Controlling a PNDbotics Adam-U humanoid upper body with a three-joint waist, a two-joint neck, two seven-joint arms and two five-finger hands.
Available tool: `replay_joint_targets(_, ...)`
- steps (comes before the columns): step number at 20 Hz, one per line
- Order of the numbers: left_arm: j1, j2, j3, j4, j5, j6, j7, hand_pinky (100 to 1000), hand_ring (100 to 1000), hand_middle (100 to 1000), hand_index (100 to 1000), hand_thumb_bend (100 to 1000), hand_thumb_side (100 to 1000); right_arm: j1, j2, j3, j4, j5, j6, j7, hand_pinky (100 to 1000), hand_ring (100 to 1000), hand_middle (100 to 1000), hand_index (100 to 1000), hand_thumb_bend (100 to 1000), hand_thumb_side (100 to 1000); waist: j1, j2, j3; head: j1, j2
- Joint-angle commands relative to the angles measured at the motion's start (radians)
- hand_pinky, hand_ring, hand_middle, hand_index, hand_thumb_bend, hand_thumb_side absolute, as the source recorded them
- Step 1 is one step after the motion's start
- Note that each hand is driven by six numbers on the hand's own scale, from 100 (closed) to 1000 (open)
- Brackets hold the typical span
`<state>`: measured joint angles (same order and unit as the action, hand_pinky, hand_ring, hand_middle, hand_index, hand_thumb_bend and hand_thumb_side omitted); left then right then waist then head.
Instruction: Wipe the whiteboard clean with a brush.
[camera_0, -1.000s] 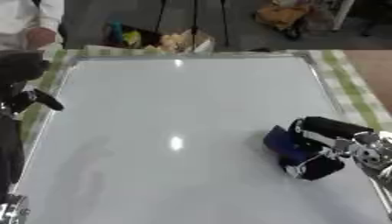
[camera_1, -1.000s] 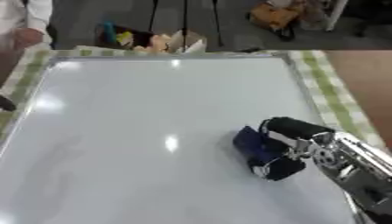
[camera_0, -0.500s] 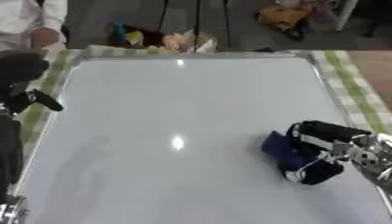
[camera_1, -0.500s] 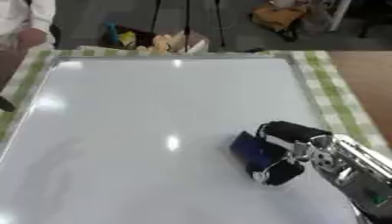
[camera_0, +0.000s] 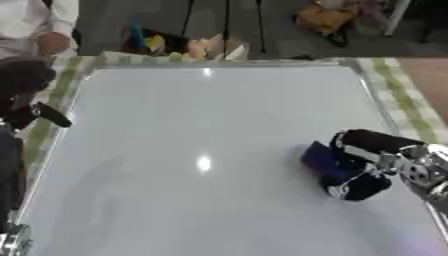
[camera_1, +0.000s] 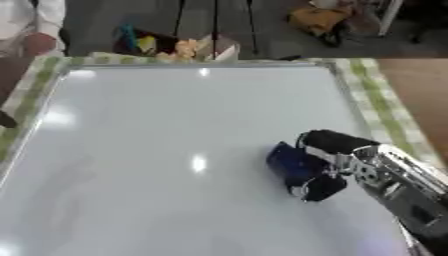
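A large whiteboard (camera_0: 192, 130) lies flat and fills most of both views; its surface looks blank with glare spots. My right hand (camera_0: 367, 160) is at the board's right side, fingers curled round a dark blue brush (camera_0: 322, 161) that rests on the board. The same brush (camera_1: 290, 161) shows in the right eye view under the hand (camera_1: 337, 150). My left hand (camera_0: 26, 107) shows dark at the left edge, just off the board's left rim; its fingers are not clear.
A green checked cloth (camera_0: 402, 100) lies under the board and shows along its right and left rims. Beyond the far edge stand tripod legs and coloured items on the floor (camera_0: 175, 45). A person in white (camera_0: 35, 25) stands at the far left.
My right hand with the brush has slid slightly toward the far edge of the board. The left hand stays at the left rim.
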<state>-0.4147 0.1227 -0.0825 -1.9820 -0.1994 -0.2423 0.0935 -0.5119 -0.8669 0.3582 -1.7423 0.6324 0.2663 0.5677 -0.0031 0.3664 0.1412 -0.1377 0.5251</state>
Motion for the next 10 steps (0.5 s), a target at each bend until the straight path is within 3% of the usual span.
replay_joint_targets(1, -0.012, 0.01, -0.005, -0.018, 0.002, -0.001, -0.003, 427, 787, 739, 691, 100, 968, -0.019, -0.021, -0.023, -0.002, 0.029, 0.014, 0.004, 396, 460, 266, 161, 100, 210, -0.003, -0.018, -0.004, -0.002, -0.007)
replay_joint_targets(10, -0.01, 0.01, -0.004, -0.018, 0.001, -0.001, -0.003, 426, 788, 739, 691, 100, 969, -0.027, -0.026, -0.053, 0.013, 0.055, 0.046, 0.016, 396, 461, 267, 161, 100, 183, -0.003, -0.018, -0.011, -0.002, -0.007)
